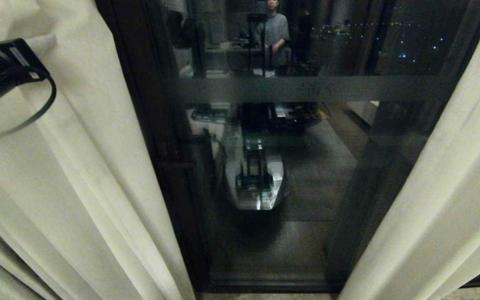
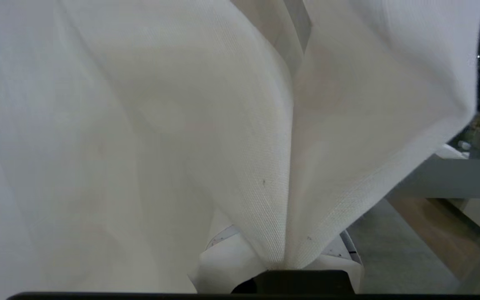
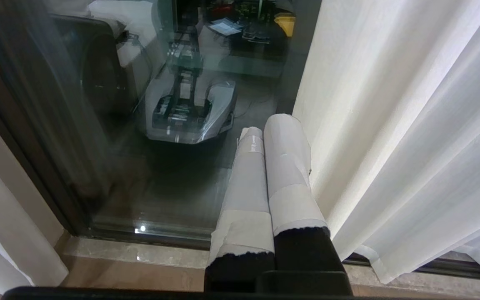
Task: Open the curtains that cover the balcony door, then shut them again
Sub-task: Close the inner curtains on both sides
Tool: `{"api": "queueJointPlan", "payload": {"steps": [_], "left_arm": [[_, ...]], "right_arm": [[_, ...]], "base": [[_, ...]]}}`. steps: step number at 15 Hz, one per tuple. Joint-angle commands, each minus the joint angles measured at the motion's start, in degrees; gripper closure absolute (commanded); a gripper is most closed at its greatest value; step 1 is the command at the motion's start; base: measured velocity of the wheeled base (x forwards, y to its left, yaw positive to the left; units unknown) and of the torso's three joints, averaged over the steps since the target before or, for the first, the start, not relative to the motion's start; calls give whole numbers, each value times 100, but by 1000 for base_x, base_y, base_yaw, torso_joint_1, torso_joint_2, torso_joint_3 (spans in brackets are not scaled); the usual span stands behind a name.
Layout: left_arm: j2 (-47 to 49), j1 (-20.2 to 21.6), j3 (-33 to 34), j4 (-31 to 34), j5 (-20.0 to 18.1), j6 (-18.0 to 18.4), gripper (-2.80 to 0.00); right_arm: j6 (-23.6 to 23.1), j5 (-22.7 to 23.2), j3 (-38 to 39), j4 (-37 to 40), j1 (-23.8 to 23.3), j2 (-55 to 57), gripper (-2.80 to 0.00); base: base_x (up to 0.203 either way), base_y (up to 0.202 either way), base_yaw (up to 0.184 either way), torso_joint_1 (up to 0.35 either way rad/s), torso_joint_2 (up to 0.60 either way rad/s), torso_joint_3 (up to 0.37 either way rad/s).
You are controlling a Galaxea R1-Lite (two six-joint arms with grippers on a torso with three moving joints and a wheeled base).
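Left pincer (image 2: 283,266) clenched on left curtain (image 2: 181,125); right pincer (image 3: 271,133) clenched empty; door band (image 1: 306,88) writing illegible.

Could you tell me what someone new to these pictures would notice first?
The dark balcony door fills the middle of the head view, its glass mirroring the robot and a person standing behind it. Cream curtains hang parted on both sides. The left hand is shut on a fold of the left panel; the right hand hangs shut, empty, beside the right panel.

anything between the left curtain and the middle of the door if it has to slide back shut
Nothing visible. The left gripper is shut on the left curtain, and the glass of the balcony door is bare across to the right curtain.
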Motion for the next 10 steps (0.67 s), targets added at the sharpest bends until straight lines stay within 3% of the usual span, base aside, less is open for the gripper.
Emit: {"api": "queueJointPlan", "payload": {"steps": [1, 6, 10], "left_arm": [[-29, -11, 16, -23, -15, -4, 0], [14, -11, 24, -23, -18, 5, 0], [32, -248, 113, -29, -15, 11, 0]], "right_arm": [[-6, 3, 1, 0, 0, 9, 0], [-6, 3, 1, 0, 0, 9, 0], [-6, 3, 1, 0, 0, 9, 0]], "base": [[0, 0, 0, 0, 0, 0], [0, 0, 0, 0, 0, 0], [0, 0, 0, 0, 0, 0]]}}
